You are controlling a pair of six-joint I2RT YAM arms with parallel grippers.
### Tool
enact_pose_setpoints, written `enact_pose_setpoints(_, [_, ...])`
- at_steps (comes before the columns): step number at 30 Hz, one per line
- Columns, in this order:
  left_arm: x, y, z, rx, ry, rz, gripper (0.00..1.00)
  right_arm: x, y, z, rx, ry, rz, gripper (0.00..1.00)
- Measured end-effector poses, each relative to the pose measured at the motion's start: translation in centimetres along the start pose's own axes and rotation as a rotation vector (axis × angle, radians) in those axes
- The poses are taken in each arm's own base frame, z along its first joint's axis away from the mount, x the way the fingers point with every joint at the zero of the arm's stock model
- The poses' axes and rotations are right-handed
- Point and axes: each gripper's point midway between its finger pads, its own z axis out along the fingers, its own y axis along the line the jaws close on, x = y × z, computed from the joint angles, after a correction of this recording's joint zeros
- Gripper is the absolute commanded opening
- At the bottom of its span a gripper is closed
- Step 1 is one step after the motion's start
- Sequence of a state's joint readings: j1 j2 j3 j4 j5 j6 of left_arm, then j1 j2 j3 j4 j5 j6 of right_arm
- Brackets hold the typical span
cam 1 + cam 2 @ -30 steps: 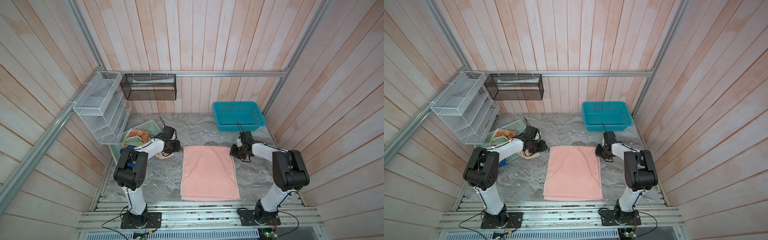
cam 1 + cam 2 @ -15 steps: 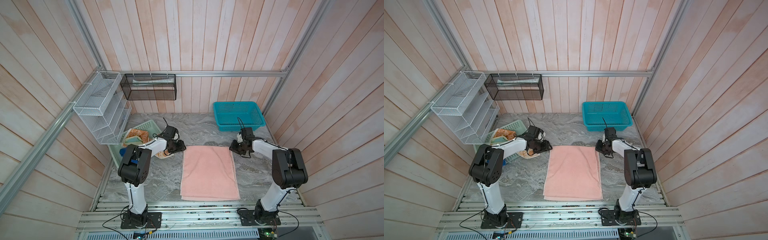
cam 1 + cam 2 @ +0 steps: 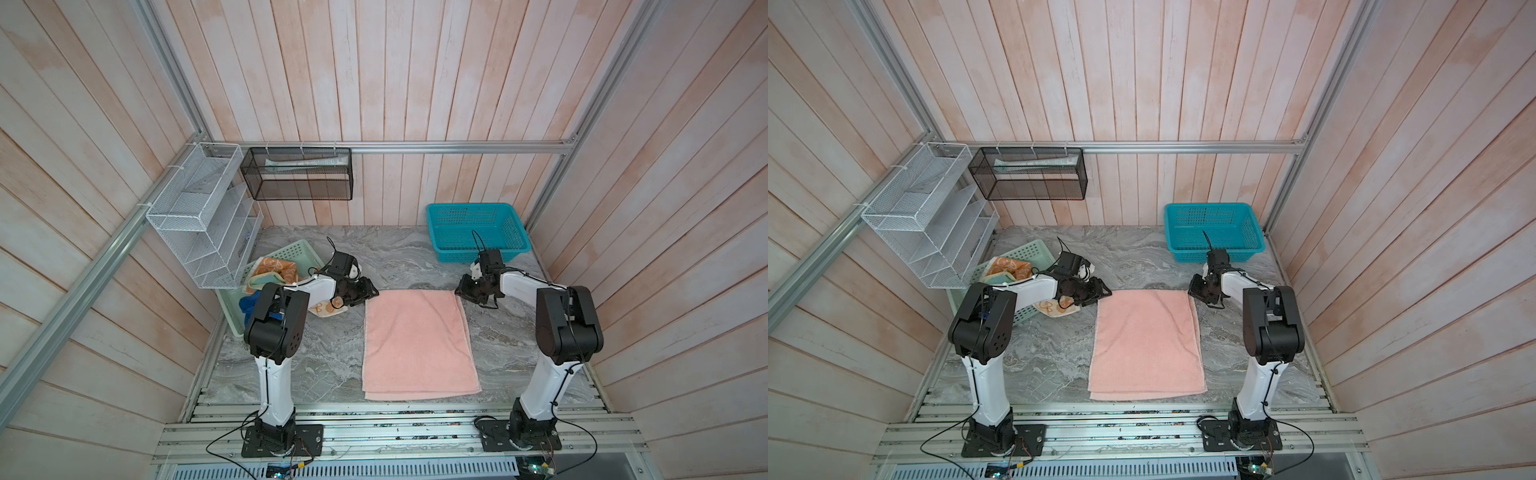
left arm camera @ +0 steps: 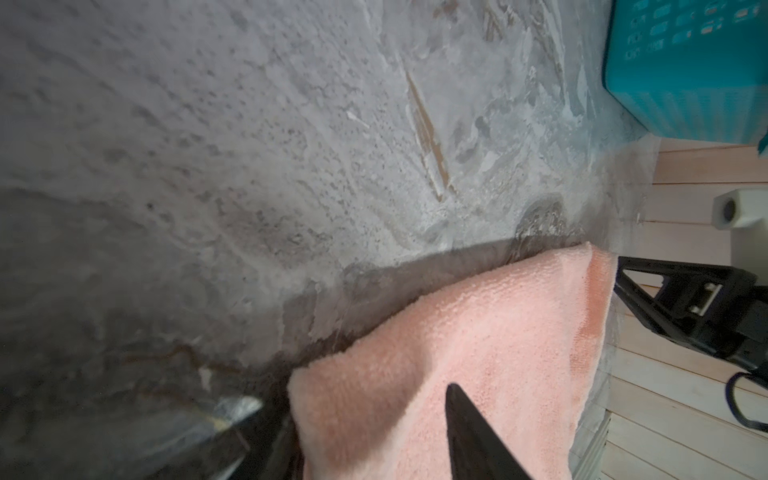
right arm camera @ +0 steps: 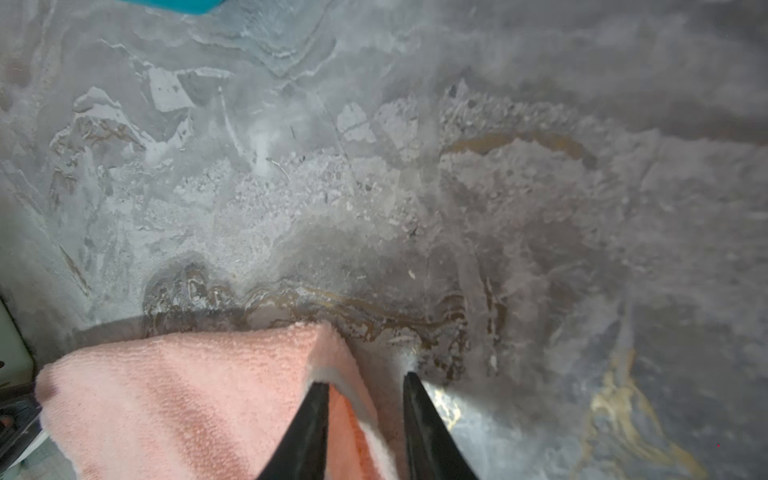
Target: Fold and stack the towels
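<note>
Salmon-pink towel (image 3: 419, 340) lies doubled on the surface (image 3: 324, 353) between the arms. Our left hand (image 3: 373, 293) and right hand (image 3: 459, 289) straddle its far corners, jaws parted, gripping nothing; we should pinch both layers evenly, then fold.

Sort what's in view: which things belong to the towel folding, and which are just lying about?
Job: salmon-pink towel, folded double on the table; orange-and-cream towel and blue towel at the mint-green basket; left gripper, right gripper at the pink towel's far corners.
Lying about: teal basket, white wire rack, black mesh basket.
</note>
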State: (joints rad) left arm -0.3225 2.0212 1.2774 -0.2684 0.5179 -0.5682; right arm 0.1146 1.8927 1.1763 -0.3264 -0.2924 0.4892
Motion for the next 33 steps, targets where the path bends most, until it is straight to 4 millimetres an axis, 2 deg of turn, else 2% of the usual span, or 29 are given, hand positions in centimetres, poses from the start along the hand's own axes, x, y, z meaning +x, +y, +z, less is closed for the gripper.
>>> enact_pose_setpoints(4, [-0.1,0.1,0.0,0.002,0.001,-0.011,0.50,-0.3,-0.9,-0.8,0.026,-0.008,0.018,0.33])
enact_pose_setpoints(9, [-0.3,0.3,-0.2,0.009,-0.001,-0.030,0.43,-2.3,-2.4,-4.0,0.029,-0.084,0.066,0.33])
enact_pose_setpoints(12, [-0.3,0.2,-0.3,0.020,0.003,-0.033,0.36,-2.7,-1.9,-4.7,-0.002,-0.092,0.072,0.33])
enact_pose_setpoints(16, [-0.4,0.1,-0.3,0.028,0.002,-0.036,0.25,-2.0,0.0,-3.8,-0.053,-0.052,0.054,0.33])
enact_pose_setpoints(19, [-0.4,-0.2,-0.4,0.040,0.004,-0.036,0.19,-1.4,1.1,-2.4,-0.080,-0.010,0.041,0.33])
enact_pose_setpoints(25, [-0.5,-0.5,-0.4,0.056,0.004,-0.032,0.17,-0.1,0.6,-0.2,-0.071,0.056,0.064,0.33])
enact_pose_setpoints(28, [-0.4,-0.5,-0.4,0.060,0.006,-0.030,0.12,0.1,0.4,0.2,-0.070,0.067,0.071,0.26])
enact_pose_setpoints(31, [-0.4,-0.7,-0.4,0.069,0.011,-0.021,0.01,-0.1,0.6,0.3,-0.075,0.067,0.073,0.06])
enact_pose_setpoints(32, [-0.4,-0.8,-0.4,0.072,0.011,-0.018,0.00,-0.3,0.7,0.2,-0.078,0.062,0.070,0.01])
enact_pose_setpoints(33, [-0.4,-0.8,-0.4,0.074,0.010,-0.014,0.00,-0.6,0.9,0.1,-0.084,0.055,0.063,0.00])
